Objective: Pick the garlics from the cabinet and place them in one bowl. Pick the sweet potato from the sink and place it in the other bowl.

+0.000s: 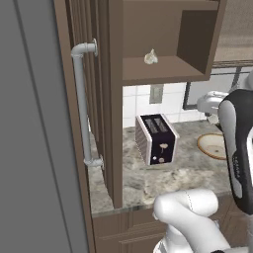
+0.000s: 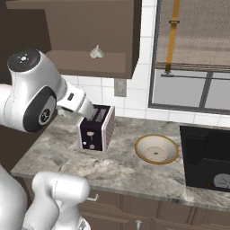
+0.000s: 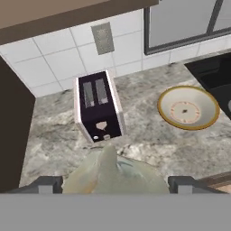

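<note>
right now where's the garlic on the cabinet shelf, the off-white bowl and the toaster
garlic on the shelf [image 1: 150,57], left base view, middle of the bulb
off-white bowl [image 2: 157,149], right base view, inner floor
toaster [image 3: 98,106], hand view, its dark top by the slots

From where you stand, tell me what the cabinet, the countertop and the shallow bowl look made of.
Cabinet: matte dark brown wood, going by its flat, even colour; no grain shows.
Countertop: polished stone, likely granite or marble, from the mottled grey-beige veining.
Shallow bowl: off-white with a golden-brown rim; it could be glazed ceramic.
</note>
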Controlling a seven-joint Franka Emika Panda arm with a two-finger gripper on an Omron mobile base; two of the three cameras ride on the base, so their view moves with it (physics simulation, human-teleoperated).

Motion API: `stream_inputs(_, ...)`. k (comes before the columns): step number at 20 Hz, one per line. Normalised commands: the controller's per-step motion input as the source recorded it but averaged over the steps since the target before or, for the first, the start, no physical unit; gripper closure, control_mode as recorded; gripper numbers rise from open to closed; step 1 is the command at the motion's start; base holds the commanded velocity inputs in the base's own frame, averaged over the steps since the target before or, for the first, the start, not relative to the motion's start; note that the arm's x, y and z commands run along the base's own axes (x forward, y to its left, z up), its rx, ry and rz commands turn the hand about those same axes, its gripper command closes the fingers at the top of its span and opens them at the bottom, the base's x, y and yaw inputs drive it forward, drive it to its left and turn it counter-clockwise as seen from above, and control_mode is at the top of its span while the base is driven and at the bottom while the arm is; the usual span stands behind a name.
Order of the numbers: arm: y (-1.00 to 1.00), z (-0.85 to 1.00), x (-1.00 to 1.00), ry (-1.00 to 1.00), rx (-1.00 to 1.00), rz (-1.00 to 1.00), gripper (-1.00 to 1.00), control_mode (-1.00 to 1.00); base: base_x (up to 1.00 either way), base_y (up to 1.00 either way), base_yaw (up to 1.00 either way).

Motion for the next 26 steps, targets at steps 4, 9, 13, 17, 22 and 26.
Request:
stream_inputs(4,-0.86,-0.10,-0.10,-0.01,0.00,0.00,1.00,-1.00,0.00,0.00,0.00)
stream_inputs(9,-0.86,-0.11,-0.01,0.00,0.00,0.00,1.00,-1.00,0.00,0.00,0.00)
stream_inputs(13,-0.77,-0.26,0.00,0.05,0.00,0.00,1.00,-1.00,0.00,0.00,0.00)
stream_inputs(17,-0.66,-0.51,0.00,0.17,0.00,0.00,1.00,-1.00,0.00,0.00,0.00)
stream_inputs(22,-0.46,-0.47,0.24,0.17,0.00,0.00,1.00,-1.00,0.00,0.00,0.00)
stream_inputs(26,-0.08,-0.31,0.73,0.13,0.00,0.00,1.00,-1.00,0.00,0.00,0.00)
